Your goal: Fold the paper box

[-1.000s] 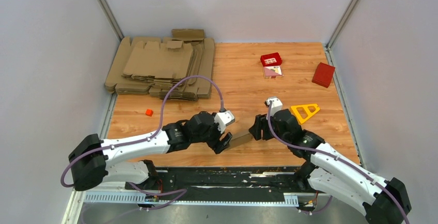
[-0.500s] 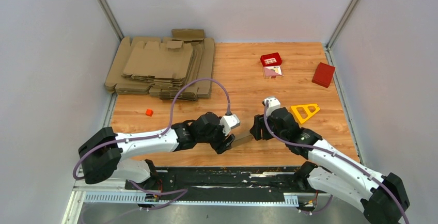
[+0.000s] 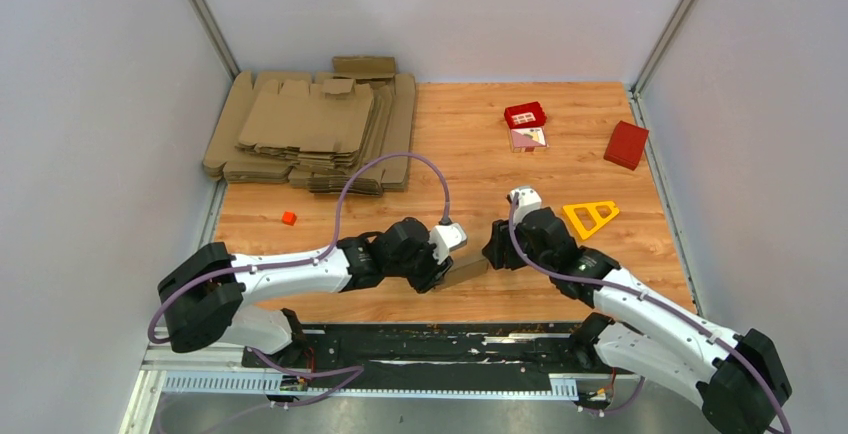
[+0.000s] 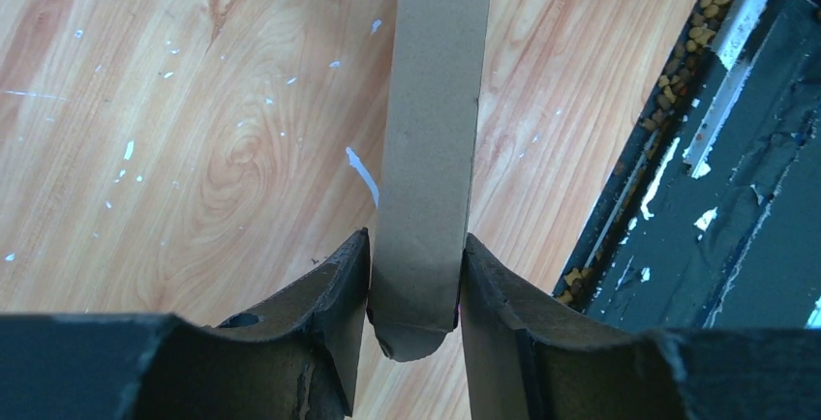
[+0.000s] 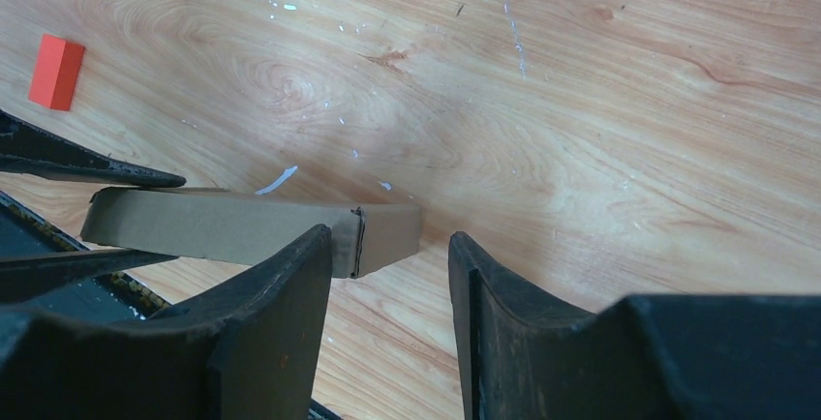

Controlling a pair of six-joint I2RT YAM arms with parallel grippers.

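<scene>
The paper box is a slim brown cardboard box lying near the table's front edge, between the two grippers. My left gripper is shut on its left end; in the left wrist view the box runs up from between the fingers, a rounded flap showing at its near end. My right gripper is open and empty at the box's right end. In the right wrist view the box lies just beyond the left finger, its end partly in the gap.
A big pile of flat cardboard blanks lies at the back left. A small orange block sits behind the left arm. A red tray, a red box and a yellow triangle frame lie at the right. The black front rail runs just below the box.
My left arm has come down a little and its gripper has closed on the box's left end. The right gripper has stayed at the box's right end.
</scene>
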